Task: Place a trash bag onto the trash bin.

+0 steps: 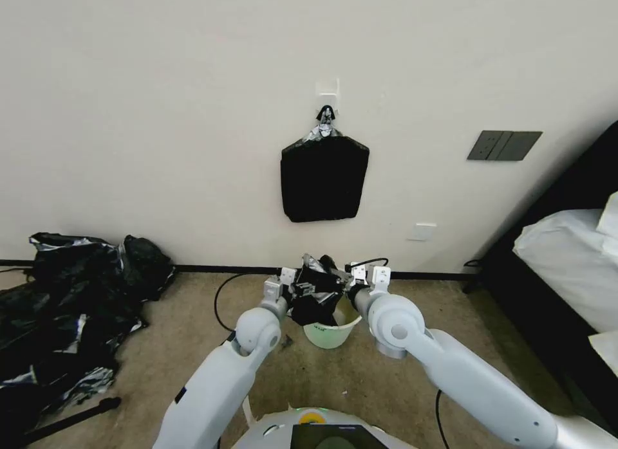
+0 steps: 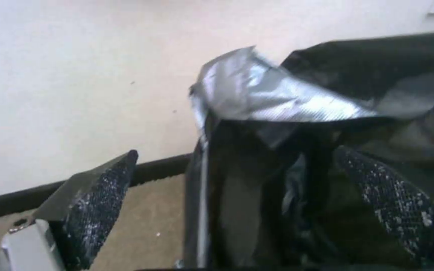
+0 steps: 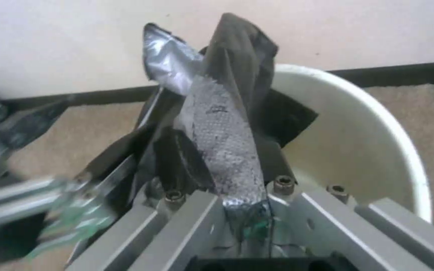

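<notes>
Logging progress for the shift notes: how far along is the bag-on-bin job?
Done: the trash bag is held over the trash bin. In hand: right gripper pinches it; left gripper is open, one finger inside the bag's mouth. Left: the bin's rim is still bare.

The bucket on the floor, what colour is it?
Cream-white; the trash bin shows best in the right wrist view.
</notes>
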